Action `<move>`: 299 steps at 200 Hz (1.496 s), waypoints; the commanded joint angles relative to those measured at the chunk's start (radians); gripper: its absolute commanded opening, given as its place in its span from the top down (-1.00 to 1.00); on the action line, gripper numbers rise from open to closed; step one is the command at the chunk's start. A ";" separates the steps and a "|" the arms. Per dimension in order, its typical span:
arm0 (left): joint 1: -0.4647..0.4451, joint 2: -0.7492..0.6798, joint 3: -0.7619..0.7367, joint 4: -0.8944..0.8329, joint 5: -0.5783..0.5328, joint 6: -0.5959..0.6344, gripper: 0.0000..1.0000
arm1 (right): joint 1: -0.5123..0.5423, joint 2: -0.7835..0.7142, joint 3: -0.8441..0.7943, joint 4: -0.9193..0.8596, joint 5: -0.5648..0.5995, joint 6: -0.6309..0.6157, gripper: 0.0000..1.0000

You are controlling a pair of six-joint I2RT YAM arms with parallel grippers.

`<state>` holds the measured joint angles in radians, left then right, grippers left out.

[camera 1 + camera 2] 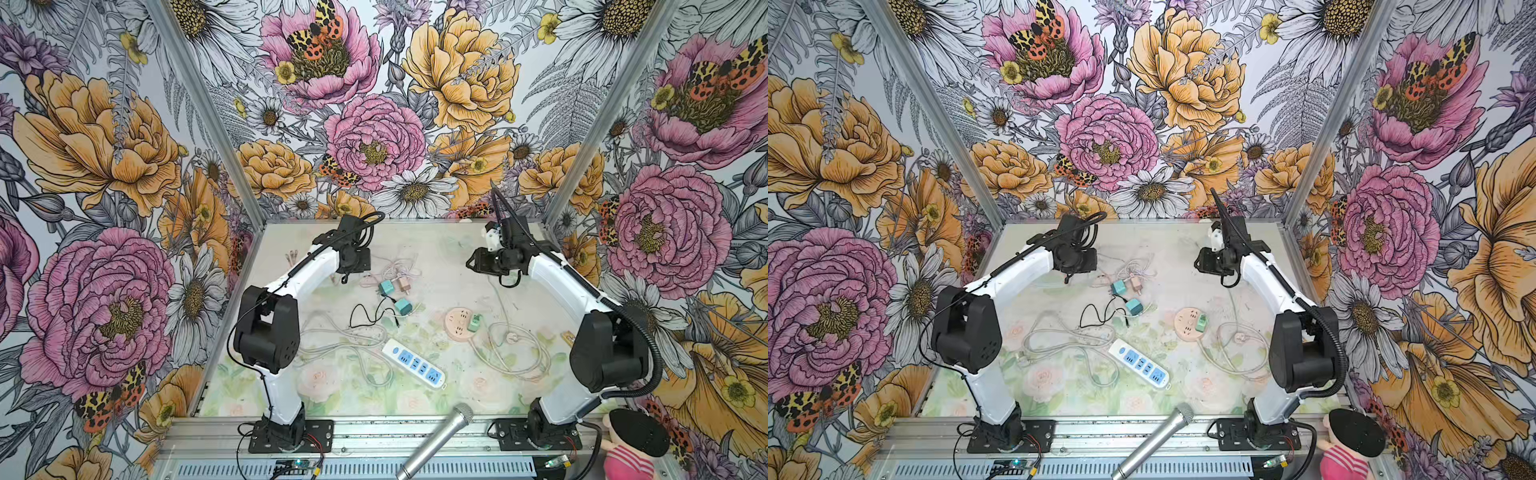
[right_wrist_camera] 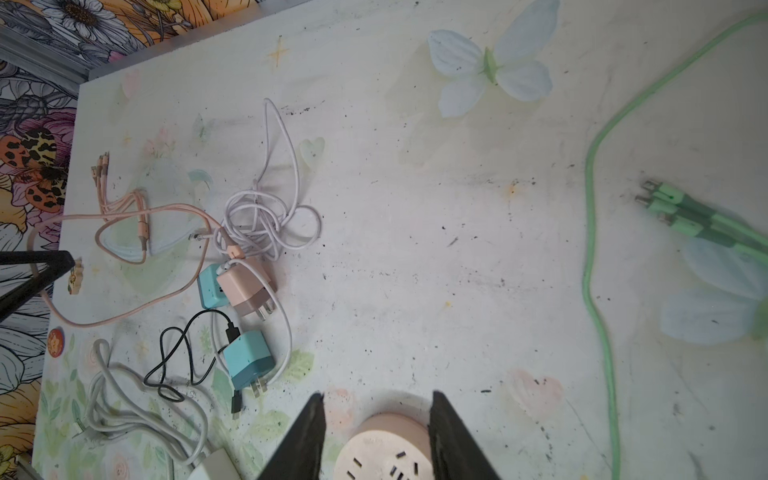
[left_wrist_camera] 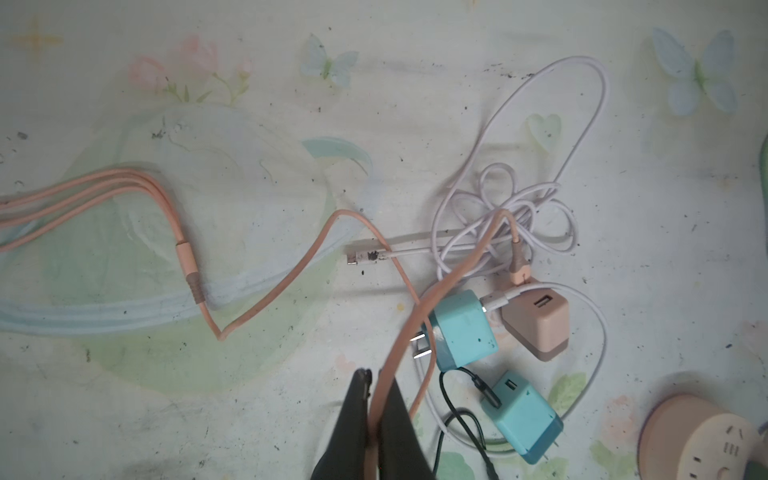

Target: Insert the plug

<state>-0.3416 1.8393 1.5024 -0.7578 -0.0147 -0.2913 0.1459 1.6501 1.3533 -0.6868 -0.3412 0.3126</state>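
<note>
While left claw [image 3: 376,376] pinches pink cable [image 3: 185,255], right claw [image 2: 377,395] stands parted — green plug [image 1: 475,322] sits on round socket [image 1: 453,323].

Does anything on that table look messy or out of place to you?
Yes. The pink cable and white cable are tangled together beside the teal charger, and the left fingers pinch the pink cable itself, not a plug. Black grit speckles the tabletop.

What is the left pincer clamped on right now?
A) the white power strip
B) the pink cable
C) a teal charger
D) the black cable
B: in the left wrist view the left pincer is shut on the pink cable, which runs up between its fingers; it touches nothing else.
</note>
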 commanded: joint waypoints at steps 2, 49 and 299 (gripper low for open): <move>-0.002 0.031 -0.010 0.032 0.030 -0.021 0.73 | 0.051 0.010 0.010 0.028 0.004 -0.009 0.15; -0.022 0.077 0.010 0.047 0.021 -0.024 0.37 | 0.176 0.098 0.027 0.070 -0.019 0.010 0.13; -0.135 -0.137 -0.082 0.072 -0.096 -0.003 -0.03 | 0.329 0.358 0.156 0.155 0.142 0.078 1.00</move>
<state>-0.4709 1.7016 1.4406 -0.7147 -0.1375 -0.2882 0.4664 2.1181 1.5135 -0.5407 -0.2245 0.3847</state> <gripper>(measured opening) 0.515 0.058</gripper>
